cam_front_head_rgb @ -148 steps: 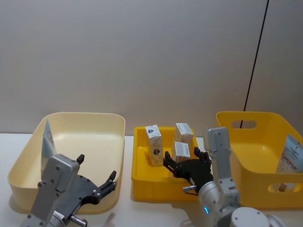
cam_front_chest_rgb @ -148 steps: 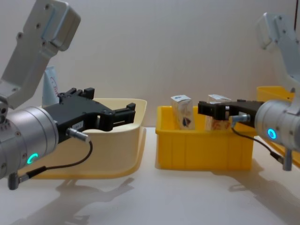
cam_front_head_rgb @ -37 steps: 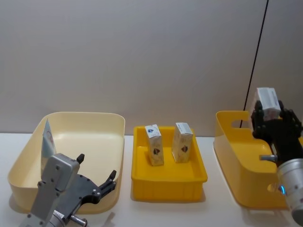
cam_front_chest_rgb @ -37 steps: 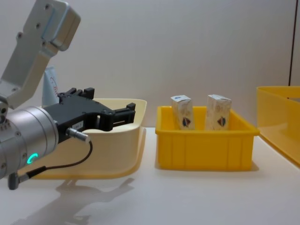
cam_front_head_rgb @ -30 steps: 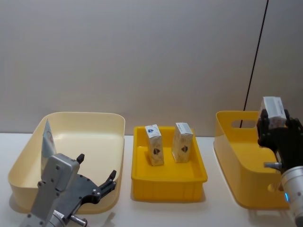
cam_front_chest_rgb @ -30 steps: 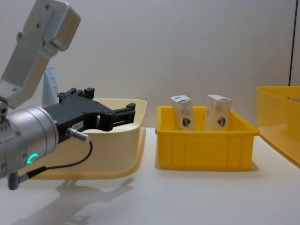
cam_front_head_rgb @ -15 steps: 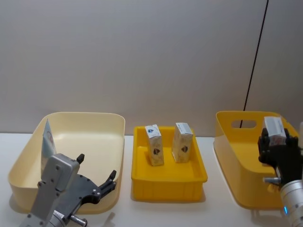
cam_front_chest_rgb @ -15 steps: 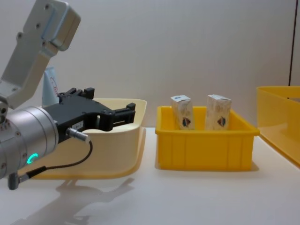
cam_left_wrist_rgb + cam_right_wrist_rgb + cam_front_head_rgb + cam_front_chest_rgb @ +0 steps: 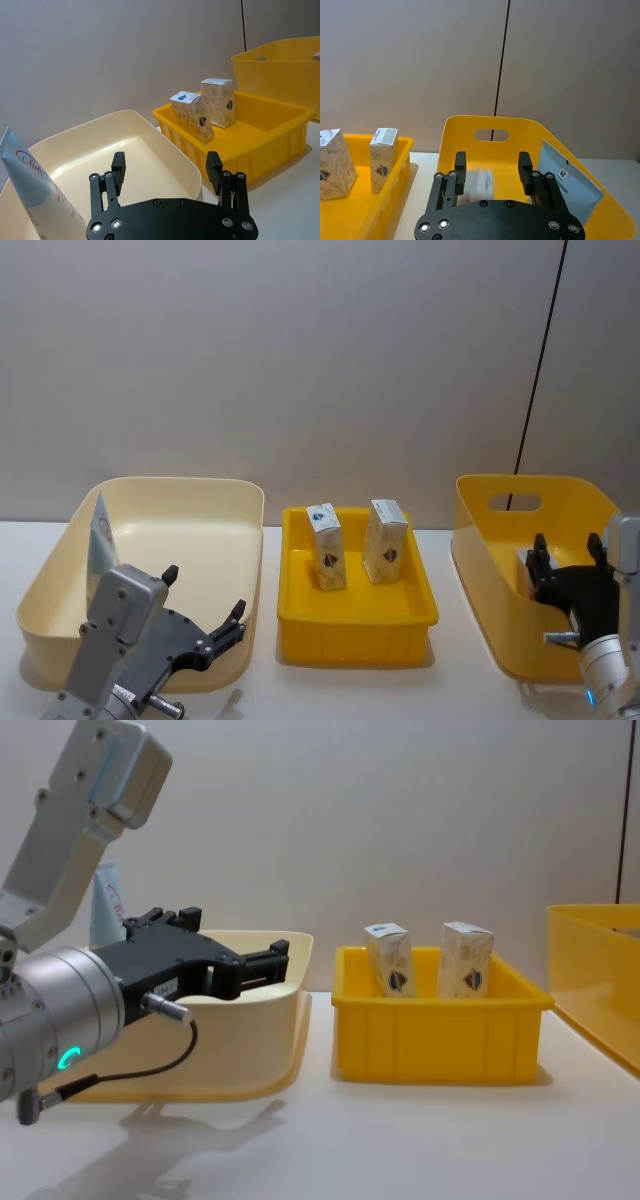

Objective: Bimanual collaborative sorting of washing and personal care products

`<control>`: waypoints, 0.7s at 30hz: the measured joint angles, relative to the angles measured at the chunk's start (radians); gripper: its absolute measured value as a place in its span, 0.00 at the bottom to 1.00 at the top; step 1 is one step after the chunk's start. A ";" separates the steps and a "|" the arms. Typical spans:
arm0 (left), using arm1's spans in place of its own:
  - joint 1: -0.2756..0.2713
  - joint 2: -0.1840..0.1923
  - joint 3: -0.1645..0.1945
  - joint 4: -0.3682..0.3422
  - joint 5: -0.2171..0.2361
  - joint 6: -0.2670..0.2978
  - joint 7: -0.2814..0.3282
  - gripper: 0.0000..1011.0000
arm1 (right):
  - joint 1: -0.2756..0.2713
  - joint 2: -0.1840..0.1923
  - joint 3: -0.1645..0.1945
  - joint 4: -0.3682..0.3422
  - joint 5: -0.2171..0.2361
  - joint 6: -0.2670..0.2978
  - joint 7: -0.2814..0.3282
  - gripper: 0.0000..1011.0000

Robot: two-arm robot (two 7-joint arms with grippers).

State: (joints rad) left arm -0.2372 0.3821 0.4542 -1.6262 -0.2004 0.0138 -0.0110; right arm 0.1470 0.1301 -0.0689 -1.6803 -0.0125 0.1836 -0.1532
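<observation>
Yellow right bin (image 9: pixel 480 540) holds your right gripper (image 9: pixel 489 172), fingers spread beside a blurred carton (image 9: pixel 479 184) (wrist view); left gripper (image 9: pixel 165 170) idles spread.

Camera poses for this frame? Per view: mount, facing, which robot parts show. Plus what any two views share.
Head: high, looking forward and down; cream bin, small yellow tray, large yellow bin; left gripper and right gripper.
Chest: low, looking across the table; left gripper large, beside the cream bin.
Left wrist: past its open fingers to the pale-blue tube and two cartons.
Right wrist: past its open fingers into the large yellow bin.
Shared: all four see the two cartons.
</observation>
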 joint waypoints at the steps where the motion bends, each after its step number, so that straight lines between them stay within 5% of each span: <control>1: 0.000 0.000 0.000 0.000 0.000 0.000 0.000 0.99 | 0.000 0.000 0.000 0.001 -0.001 0.001 0.000 0.62; 11: 0.000 0.000 0.000 0.000 0.000 0.000 0.000 0.99 | 0.001 -0.003 -0.003 0.012 -0.006 0.007 0.002 0.93; 21: 0.000 0.000 0.000 0.000 0.000 0.000 0.000 0.99 | 0.001 -0.002 -0.005 0.009 -0.008 -0.035 0.022 0.99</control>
State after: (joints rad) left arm -0.2372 0.3821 0.4542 -1.6262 -0.2004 0.0138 -0.0109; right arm 0.1482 0.1278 -0.0737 -1.6714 -0.0205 0.1485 -0.1313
